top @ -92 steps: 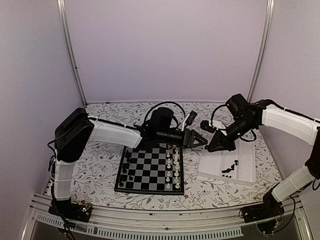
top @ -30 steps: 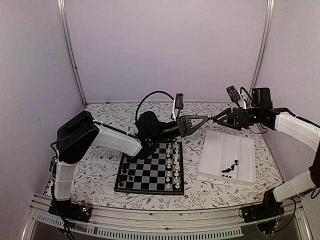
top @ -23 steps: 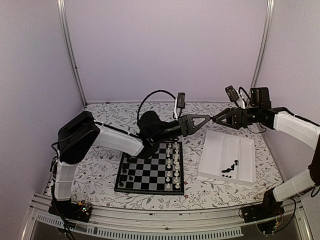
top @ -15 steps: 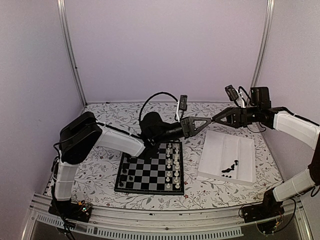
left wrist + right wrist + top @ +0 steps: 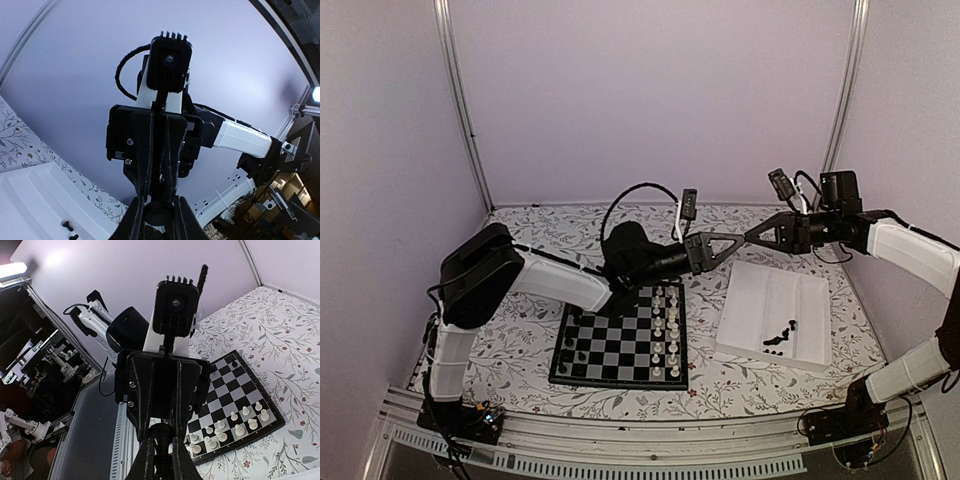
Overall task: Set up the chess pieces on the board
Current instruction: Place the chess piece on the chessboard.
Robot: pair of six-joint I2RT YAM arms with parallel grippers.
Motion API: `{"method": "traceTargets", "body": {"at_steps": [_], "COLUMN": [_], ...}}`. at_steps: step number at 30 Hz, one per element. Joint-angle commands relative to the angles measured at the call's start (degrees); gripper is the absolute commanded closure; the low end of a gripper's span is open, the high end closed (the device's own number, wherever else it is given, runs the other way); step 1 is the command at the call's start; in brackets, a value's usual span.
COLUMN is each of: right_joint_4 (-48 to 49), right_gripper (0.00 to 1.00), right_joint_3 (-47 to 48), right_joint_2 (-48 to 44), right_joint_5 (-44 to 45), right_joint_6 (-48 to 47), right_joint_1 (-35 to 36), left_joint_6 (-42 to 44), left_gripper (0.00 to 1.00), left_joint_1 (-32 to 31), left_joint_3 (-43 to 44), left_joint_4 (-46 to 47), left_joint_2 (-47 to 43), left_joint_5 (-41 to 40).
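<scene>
Within the last second the right gripper (image 5: pixel 750 240) has gone from spread to pressed together. It meets the left gripper (image 5: pixel 738 238) tip to tip in mid-air, above the gap between board (image 5: pixel 620 345) and tray (image 5: pixel 770 295). The left jaws stand narrow, pinching 1 small, dark, rounded chess piece (image 5: pixel 159 212). Judgement: a handover is completing; placement comes next. Other chess pieces (image 5: pixel 780 337) lie loose in the white, ridged plastic tray. The board is flat, checked and black-bordered.

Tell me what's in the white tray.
A cluster of black chess pieces lies in the near right part of the tray; the rest looks bare. Nothing covers it.
</scene>
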Motion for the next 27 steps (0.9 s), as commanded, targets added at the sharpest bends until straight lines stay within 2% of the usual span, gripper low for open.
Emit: {"method": "traceTargets", "body": {"at_steps": [1,6,11,14,16,20,23,27], "right_joint_4": [-9.76,-19.86,-27.24,-30.17,-31.92,-35.29,-37.92,-40.95], "right_gripper": [0.95,0.97,0.98,0.98,0.98,0.99,0.99,0.99], "right_joint_3": [6.87,13.89,21.57,26.45,29.43,34.74,39.27,45.61], "right_joint_2": [-0.47,1.15,6.13,10.53,13.63,20.37,26.55,34.12], "right_joint_5": [8.63,20.02,33.41,40.41,44.36,53.81,58.21,63.29], "right_joint_6": [-9.26,-19.68,-28.56,-31.91,-33.23,-36.18,-37.96,-38.96], "right_joint_1": [1.39,6.41,15.47,21.63,25.25,33.08,38.04,42.92], "left_joint_6": [6.88,19.35,34.96,41.25,42.43,40.86,39.62,42.75], "left_gripper": [0.72,0.57,0.55,0.53,0.52,0.46,0.41,0.4], "left_joint_1": [-0.02,4.54,9.26,13.51,17.24,22.91,27.2,30.63], "left_joint_3": [-1.77,-7.41,-8.95,-10.88,-14.83,-27.59,-33.23,-32.66], "left_joint_4": [-9.95,-29.94,-54.26,-63.26,-64.63,-56.64,-55.66,-56.7], "left_joint_2": [-4.96,-19.19,-33.94,-41.36,-46.04,-58.01,-63.4,-66.11], "left_joint_5": [-3.03,-5.3,-12.91,-19.26,-22.55,-29.06,-32.4,-32.22]}}
